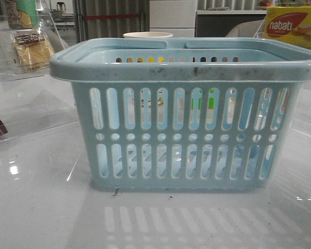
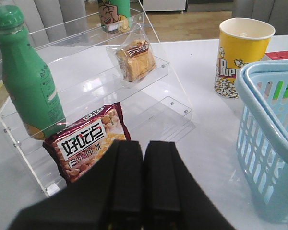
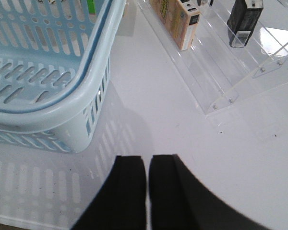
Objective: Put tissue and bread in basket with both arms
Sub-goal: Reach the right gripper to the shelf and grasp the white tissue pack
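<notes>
We list the basket [image 1: 186, 111] empty, bread [image 2: 134, 60] and tissue [image 3: 245, 19] shelved, both pincers [image 2: 143, 177] [image 3: 148, 191] closed on nothing.

My white table [image 1: 36, 207]: carries basket [image 1: 184, 111], popcorn cup [image 2: 242, 57], clear acrylic shelves [image 2: 149, 103] holding bread [image 2: 134, 60], green bottle [image 2: 29, 81], snack packet [image 2: 89, 141]; opposite shelf, probably tissue [image 3: 245, 21].

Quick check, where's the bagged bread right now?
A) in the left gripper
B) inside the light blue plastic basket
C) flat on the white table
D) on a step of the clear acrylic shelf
D: the bread slices in a clear plastic bag sit on a step of the clear acrylic shelf, apart from the light blue plastic basket; the left gripper is shut and empty.
</notes>
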Action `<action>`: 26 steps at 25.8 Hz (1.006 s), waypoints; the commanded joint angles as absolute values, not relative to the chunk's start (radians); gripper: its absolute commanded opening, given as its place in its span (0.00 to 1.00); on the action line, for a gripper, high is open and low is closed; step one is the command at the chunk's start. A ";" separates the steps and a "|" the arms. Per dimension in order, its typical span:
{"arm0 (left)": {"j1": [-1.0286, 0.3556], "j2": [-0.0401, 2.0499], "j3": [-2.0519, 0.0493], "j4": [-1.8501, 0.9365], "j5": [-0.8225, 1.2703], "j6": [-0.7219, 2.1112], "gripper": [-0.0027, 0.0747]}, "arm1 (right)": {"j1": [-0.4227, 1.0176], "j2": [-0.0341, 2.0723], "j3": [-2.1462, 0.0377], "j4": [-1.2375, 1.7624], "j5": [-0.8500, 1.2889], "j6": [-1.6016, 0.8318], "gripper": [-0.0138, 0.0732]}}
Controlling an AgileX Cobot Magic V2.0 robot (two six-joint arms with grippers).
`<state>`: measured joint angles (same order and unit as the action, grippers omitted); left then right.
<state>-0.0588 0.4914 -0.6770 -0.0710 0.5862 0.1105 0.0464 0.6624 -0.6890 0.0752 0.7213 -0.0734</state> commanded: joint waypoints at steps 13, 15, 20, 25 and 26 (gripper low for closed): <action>-0.066 0.501 -0.710 -0.082 0.505 0.107 0.15 | 0.026 0.854 -0.763 -0.026 0.563 -0.011 0.78; -0.066 0.501 -0.710 -0.082 0.505 0.107 0.15 | 0.009 0.921 -0.800 -0.026 0.562 -0.008 0.78; -0.066 0.501 -0.710 -0.082 0.505 0.107 0.15 | -0.040 1.085 -0.901 -0.025 0.573 -0.008 0.78; -0.066 0.501 -0.710 -0.082 0.505 0.107 0.15 | -0.095 1.242 -1.013 -0.025 0.590 -0.008 0.78; -0.066 0.501 -0.710 -0.082 0.505 0.107 0.15 | -0.104 1.266 -1.033 -0.025 0.592 -0.008 0.78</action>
